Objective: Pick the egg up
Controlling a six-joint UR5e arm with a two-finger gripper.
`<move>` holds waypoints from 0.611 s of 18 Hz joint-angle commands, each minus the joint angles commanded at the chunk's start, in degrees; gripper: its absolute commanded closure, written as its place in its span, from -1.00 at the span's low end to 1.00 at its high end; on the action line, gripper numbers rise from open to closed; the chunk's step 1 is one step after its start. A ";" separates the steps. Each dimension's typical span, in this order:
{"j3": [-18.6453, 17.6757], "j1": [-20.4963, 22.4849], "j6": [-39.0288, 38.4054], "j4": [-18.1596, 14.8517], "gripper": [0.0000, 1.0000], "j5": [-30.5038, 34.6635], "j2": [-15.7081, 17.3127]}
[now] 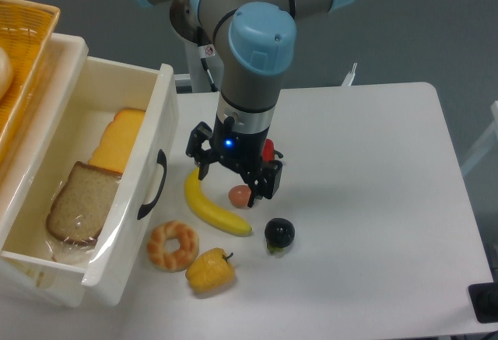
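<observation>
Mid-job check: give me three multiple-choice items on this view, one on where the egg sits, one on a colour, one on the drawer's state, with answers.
1. Where is the egg?
A. in the drawer
B. on the table right beside the banana, under the gripper
C. on the donut

2. What colour is the round fruit right of the banana's lower end?
A. black
B. green
C. white

3. How does the white drawer stand?
A. pushed shut
B. pulled open, bread slices inside
C. removed and upside down

Answers: 1 B, the egg lies on the white table beside the banana with the gripper high over it. 2 A, the fruit looks black. 3 B, bread slices show inside the open drawer.
</observation>
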 joint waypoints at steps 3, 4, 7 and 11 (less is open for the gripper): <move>0.00 -0.17 4.12 -0.17 -1.00 1.23 0.00; 0.00 -0.18 4.31 -0.09 -1.00 1.23 0.17; -0.35 -0.26 4.22 0.61 -1.00 1.32 0.09; -2.98 -0.09 4.13 2.45 -1.00 1.14 -0.35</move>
